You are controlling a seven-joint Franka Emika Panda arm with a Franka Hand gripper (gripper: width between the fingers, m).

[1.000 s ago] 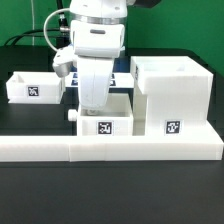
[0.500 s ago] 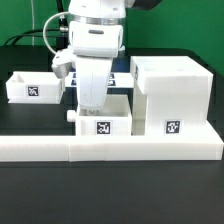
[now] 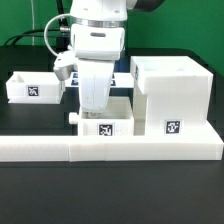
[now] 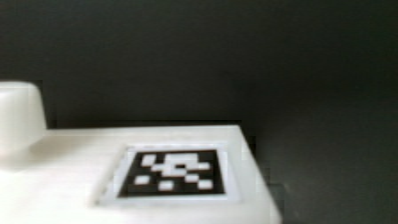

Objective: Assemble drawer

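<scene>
The drawer's large cube-like housing (image 3: 170,92) stands at the exterior view's right. A small white tray (image 3: 121,124) with a tag and a round knob (image 3: 77,117) sits just to its left, behind the border bar. My gripper (image 3: 95,108) reaches down into this tray. Its fingertips are hidden by the tray wall, and the tray moves with it. The wrist view shows the tray's white face (image 4: 80,150), its tag (image 4: 175,172) and the knob (image 4: 16,115), but no fingers. A second tray (image 3: 35,88) rests at the far left.
The long low white L-shaped border bar (image 3: 110,150) runs along the front of the dark table. A strip of the marker board (image 3: 124,78) shows behind the arm. Black cables (image 3: 45,35) hang at the back left.
My gripper and the middle tray have barely moved. The housing and the left tray have not moved.
</scene>
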